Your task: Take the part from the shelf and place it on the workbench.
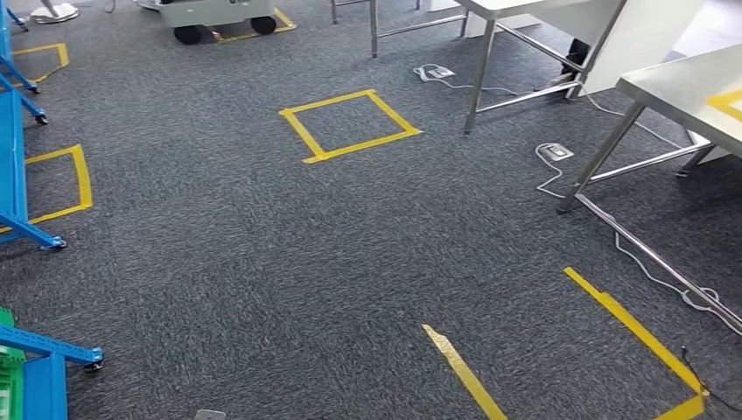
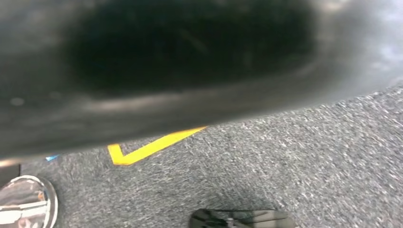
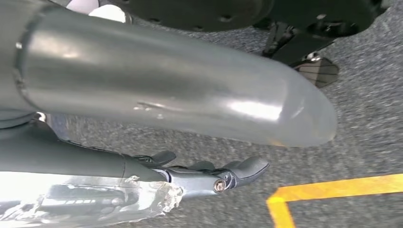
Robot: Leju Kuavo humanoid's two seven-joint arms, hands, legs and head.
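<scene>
The head view looks down on grey carpet (image 1: 262, 262) marked with yellow tape; a full taped square (image 1: 348, 125) lies mid-floor, a partial outline (image 1: 643, 337) nearer on the right, another (image 1: 70, 179) on the left; the blue shelf frame (image 1: 26, 175) stands along the left edge on casters, with something green (image 1: 9, 367) at its lower corner; the steel bench (image 1: 691, 87) stands at the right, its legs and a trailing white cable (image 1: 560, 179) on the carpet beside it; a second table (image 1: 490, 35) stands farther back; the part itself cannot be made out. In the right wrist view the right hand (image 3: 209, 173) hangs above the carpet, fingers lightly curled and apart, holding nothing; the left hand's state cannot be told.
</scene>
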